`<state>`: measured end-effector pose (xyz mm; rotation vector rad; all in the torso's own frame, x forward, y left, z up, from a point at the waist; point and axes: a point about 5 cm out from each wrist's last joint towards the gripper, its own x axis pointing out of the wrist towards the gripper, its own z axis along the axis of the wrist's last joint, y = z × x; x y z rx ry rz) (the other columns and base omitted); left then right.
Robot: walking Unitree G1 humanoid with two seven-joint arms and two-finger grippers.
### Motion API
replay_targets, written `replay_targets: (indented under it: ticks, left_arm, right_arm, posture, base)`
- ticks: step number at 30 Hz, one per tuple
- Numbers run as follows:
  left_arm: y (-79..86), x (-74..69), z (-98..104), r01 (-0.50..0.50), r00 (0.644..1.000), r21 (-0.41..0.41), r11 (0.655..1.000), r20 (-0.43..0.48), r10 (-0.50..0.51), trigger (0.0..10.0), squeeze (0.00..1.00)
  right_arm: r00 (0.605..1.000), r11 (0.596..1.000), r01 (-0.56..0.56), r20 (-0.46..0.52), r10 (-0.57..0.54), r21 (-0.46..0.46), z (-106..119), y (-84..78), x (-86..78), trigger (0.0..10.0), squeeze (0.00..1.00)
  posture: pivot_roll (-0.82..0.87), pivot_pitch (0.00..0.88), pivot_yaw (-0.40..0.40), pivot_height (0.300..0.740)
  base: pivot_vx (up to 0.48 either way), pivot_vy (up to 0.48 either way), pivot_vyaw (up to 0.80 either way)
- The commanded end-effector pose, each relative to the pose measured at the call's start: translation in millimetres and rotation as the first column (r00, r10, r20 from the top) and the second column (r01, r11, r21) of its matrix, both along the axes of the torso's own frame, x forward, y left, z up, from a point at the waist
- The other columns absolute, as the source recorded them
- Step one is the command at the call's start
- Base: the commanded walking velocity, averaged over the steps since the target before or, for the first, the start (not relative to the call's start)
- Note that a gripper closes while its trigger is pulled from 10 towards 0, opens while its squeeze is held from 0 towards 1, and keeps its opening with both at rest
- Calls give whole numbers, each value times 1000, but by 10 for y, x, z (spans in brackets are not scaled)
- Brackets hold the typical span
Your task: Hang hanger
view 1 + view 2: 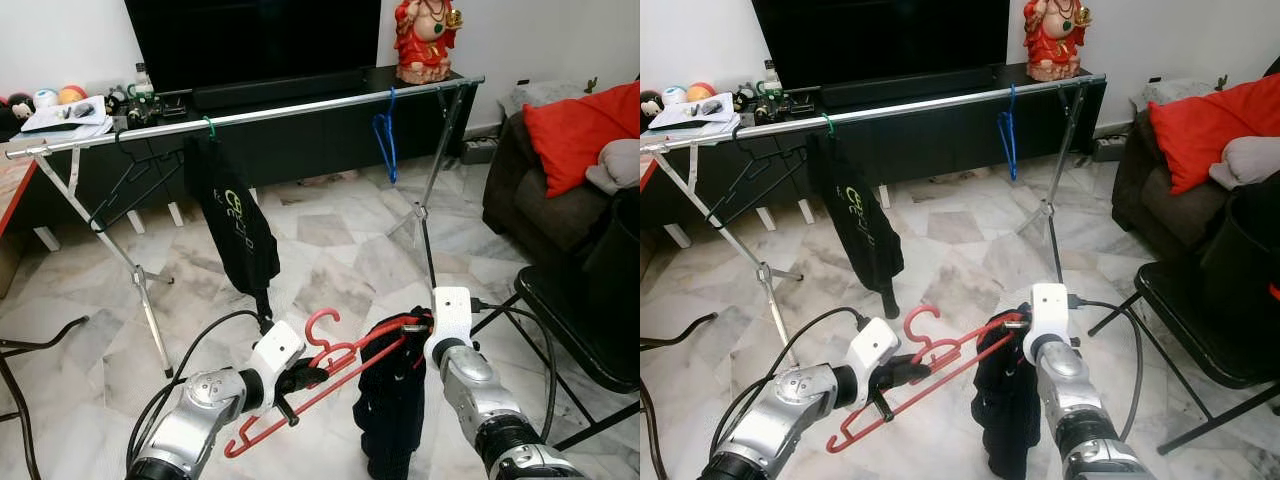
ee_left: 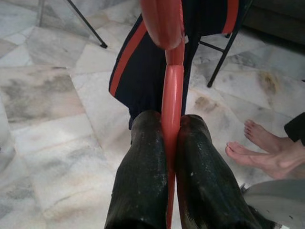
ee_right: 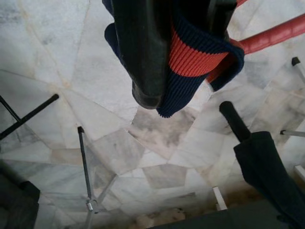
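Both grippers are carrying the red plastic hanger [image 1: 300,385] w/ dark navy garment [image 1: 392,405] low, well short of the silver metal rail [image 1: 250,115]. Left gripper [image 1: 305,378] is clamping its frame, right gripper [image 1: 412,325] is pinching the garment end. Next it's prob lifting the hook onto the rail.

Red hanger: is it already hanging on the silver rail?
No, the red hanger is held low between both hands, left hand and right hand, below the rail.

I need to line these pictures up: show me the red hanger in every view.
Left eye: red hanger low centre, between both grippers.
Right eye: low centre-left.
Left wrist: pinched between the left gripper's fingers.
Right wrist: red bar at upper right.
Shared landmark: the navy garment draped on it.
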<state>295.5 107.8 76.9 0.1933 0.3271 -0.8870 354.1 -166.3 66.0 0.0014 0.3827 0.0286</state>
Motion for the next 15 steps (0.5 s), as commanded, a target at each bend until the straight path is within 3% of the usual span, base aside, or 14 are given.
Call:
replay_targets:
  ticks: [1, 15]
  left_arm:
    - [-2, -24, 23, 16, 1000, -2, 1000, 0, -16, 10000, 0]
    - [8, 17, -2, -22, 1000, 34, 999, 6, 22, 10000, 0]
  right_arm:
    - [999, 1000, 8, 49, -9, 12, 139, 24, 82, 10000, 0]
    - [990, 992, -108, 93, 102, 63, 254, 268, 117, 10000, 0]
  posture:
    - [72, 57, 44, 740]
    - [62, 54, 47, 740]
  base:
    - [0, 0, 0]
    - [0, 0, 0]
